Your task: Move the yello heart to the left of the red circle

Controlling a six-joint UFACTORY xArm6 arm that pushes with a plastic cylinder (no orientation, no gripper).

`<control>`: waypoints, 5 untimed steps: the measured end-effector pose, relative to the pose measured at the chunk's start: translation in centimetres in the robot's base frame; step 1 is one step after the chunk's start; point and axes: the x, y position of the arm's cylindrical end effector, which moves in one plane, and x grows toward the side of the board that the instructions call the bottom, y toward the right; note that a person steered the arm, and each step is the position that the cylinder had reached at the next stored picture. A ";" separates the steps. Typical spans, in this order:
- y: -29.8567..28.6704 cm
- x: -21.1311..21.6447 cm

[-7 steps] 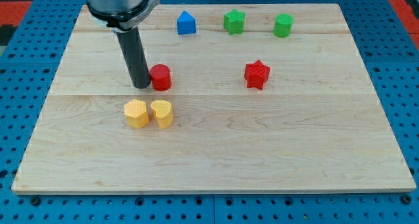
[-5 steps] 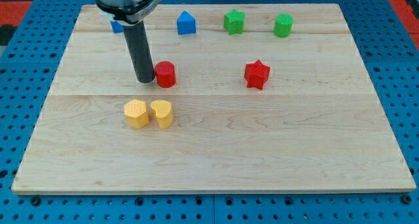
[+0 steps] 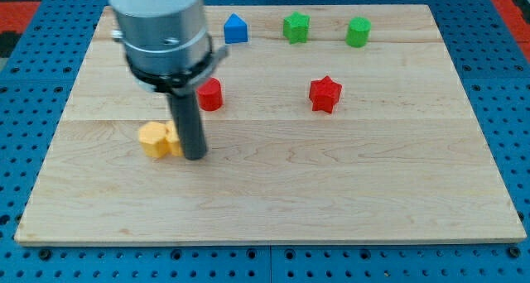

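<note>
Moved across the table: my tip [image 3: 194, 156] now below red circle [image 3: 210, 94], touching yellow heart [image 3: 173, 136], w/ yellow hexagon [image 3: 152, 140] beside it. No gripper on rod.

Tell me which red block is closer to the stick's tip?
The red round block is closer: it sits just above and right of my tip. The red star lies much farther toward the view's right.
</note>
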 end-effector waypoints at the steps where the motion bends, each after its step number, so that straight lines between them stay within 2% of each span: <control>1: -2.8 -0.8; 4: -7.9 -8.2; 5: -8.7 -8.8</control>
